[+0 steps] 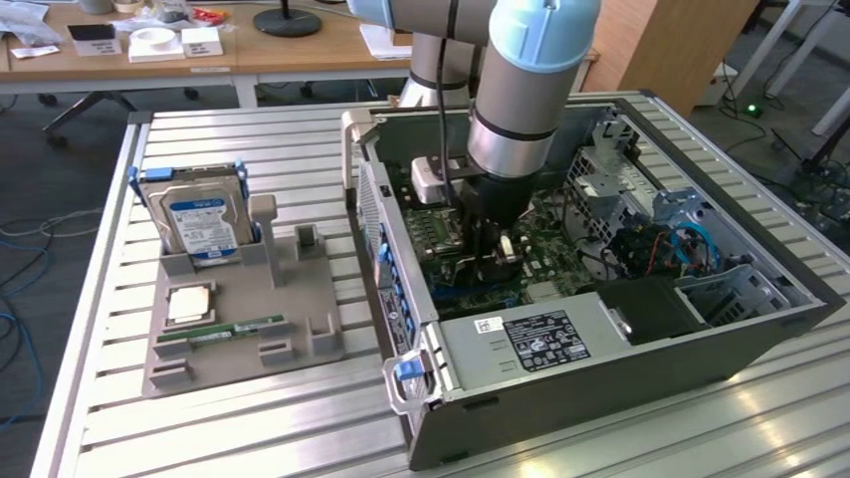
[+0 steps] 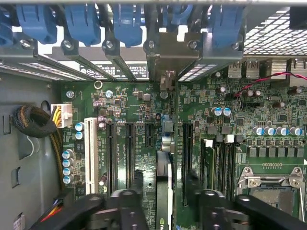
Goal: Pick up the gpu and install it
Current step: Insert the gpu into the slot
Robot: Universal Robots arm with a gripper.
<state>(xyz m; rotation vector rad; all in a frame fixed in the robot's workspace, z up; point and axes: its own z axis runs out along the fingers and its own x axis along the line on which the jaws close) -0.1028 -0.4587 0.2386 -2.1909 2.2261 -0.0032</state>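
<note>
Reading left to right over the motherboard [image 2: 268, 105], I see one finger [image 2: 127, 203], the gpu [image 2: 164, 206] standing edge-on in its slot, long axis along the slot, then the other finger: my gripper [image 2: 165, 184] straddles it, jaws parted, gripping nothing.

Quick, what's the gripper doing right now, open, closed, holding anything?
Gripper: fingers stand apart on either side of the gpu, standing on edge on the motherboard; open.

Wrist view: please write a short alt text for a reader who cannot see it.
Seen edge-on, the gpu stands upright on the green motherboard, between the two black fingers of the gripper, which stand apart from it on both sides. Blue clips line the case edge behind.
</note>
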